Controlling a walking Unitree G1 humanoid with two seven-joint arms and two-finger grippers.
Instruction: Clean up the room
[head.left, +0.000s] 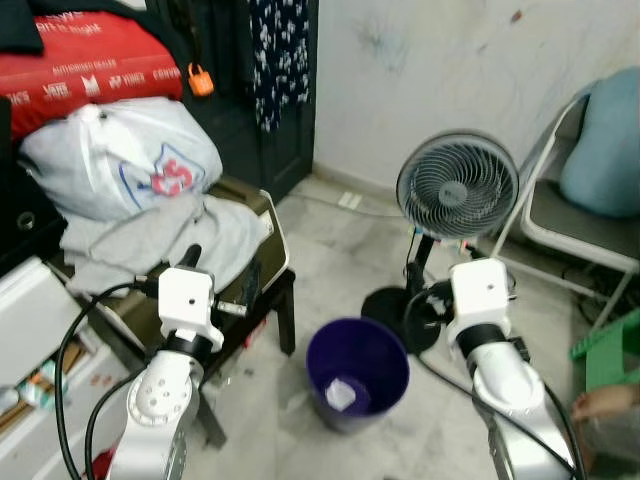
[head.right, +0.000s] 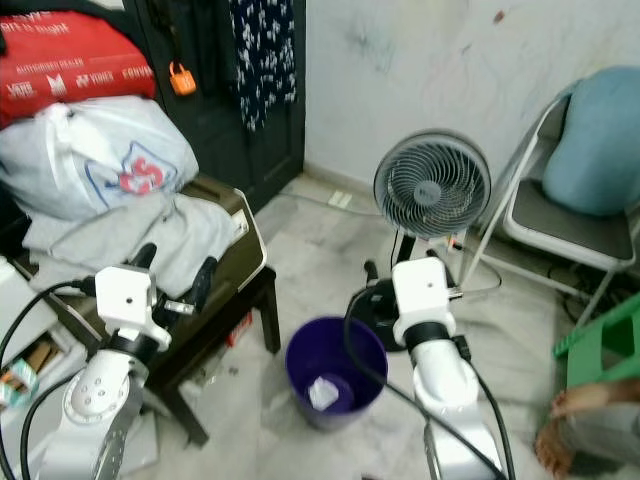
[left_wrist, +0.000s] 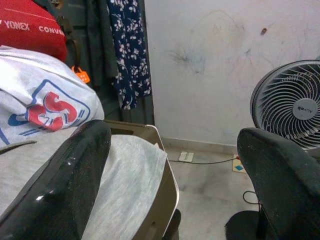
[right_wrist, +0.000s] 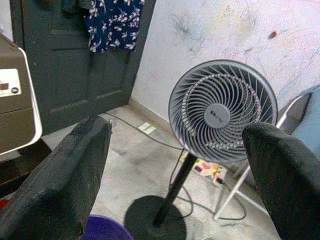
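Observation:
A purple bin (head.left: 357, 372) stands on the floor between my two arms, with a crumpled white paper (head.left: 341, 394) at its bottom. My left gripper (head.left: 222, 272) is open and empty, held up beside the low table (head.left: 282, 262), where a grey cloth (head.left: 170, 240) lies under a white plastic bag (head.left: 120, 155). My right gripper (right_wrist: 175, 180) is also open and empty, just right of the bin and pointing at the standing fan (head.left: 457, 187).
A red bag (head.left: 90, 65) lies on a pile behind the white bag. A dark door (head.left: 250, 120) with a floral garment (head.left: 280, 50) is at the back. At the right are a folding chair (head.left: 570, 220) with a blue cushion (head.left: 605, 140), a green stool (head.left: 610, 355) and a person's foot (head.left: 605, 403).

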